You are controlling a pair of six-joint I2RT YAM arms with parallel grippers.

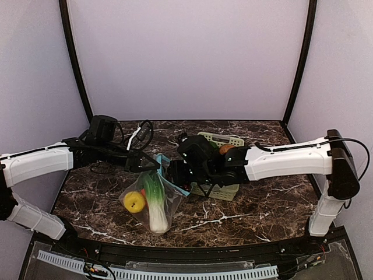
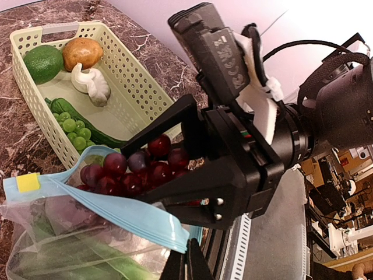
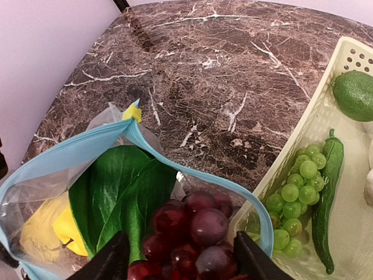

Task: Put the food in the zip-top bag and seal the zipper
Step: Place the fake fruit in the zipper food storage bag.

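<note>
Right wrist camera looked down into the mouth of the zip-top bag [image 3: 32, 195], which sat at the lower left of the frame on the marble table [image 3: 192, 76] with its teal zipper [image 3: 70, 153] standing open in a loop. The right gripper [image 3: 180, 240] hung over that opening, its two fingers parted to either side of the purple grapes [image 3: 195, 224], with no firm pinch evident. The bunch sat right at the bag's rim, beside a leafy green [image 3: 122, 192] and a yellow lemon [image 3: 41, 233] already inside.

At the bottom of the left wrist view, the left gripper [image 2: 185, 259] was clamped on the bag's zipper edge, holding the mouth up. In the upper left of that view, the basket [image 2: 35, 111] held a brown potato [image 2: 81, 52], a white bulb [image 2: 93, 86], a round green fruit [image 2: 44, 63], green grapes [image 2: 74, 125] and a green pepper [image 2: 61, 108].

To an onlooker, the step in hand appeared to be dropping the grapes into the bag, with the loading only partly done. The next move would call for the right gripper to lift clear without dragging the bunch back out, then reach into the basket for another piece, the mouth propped open by the left gripper. Sealing could come only after that.
</note>
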